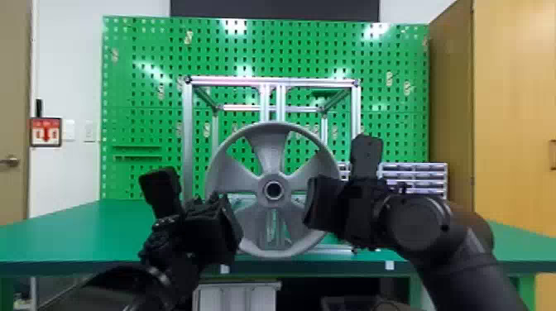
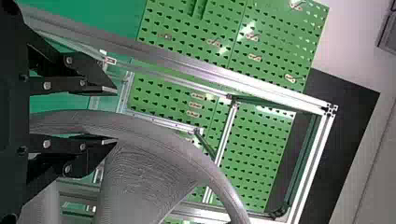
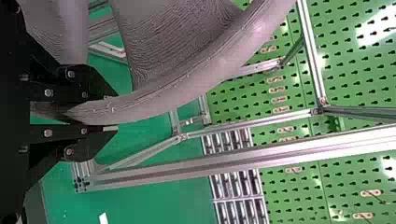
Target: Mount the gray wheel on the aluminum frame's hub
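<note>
Left hand (image 1: 217, 227) and right hand (image 1: 324, 202) flank wheel (image 1: 271, 165) (upright)

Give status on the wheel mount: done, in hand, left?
Done: gray wheel upright, in front of the aluminum frame. In hand: right gripper has its fingers closed on the rim; left gripper is open around it. Remaining: probably seating, then right release; center bore looks dark, so can't confirm it's on the hub.
</note>
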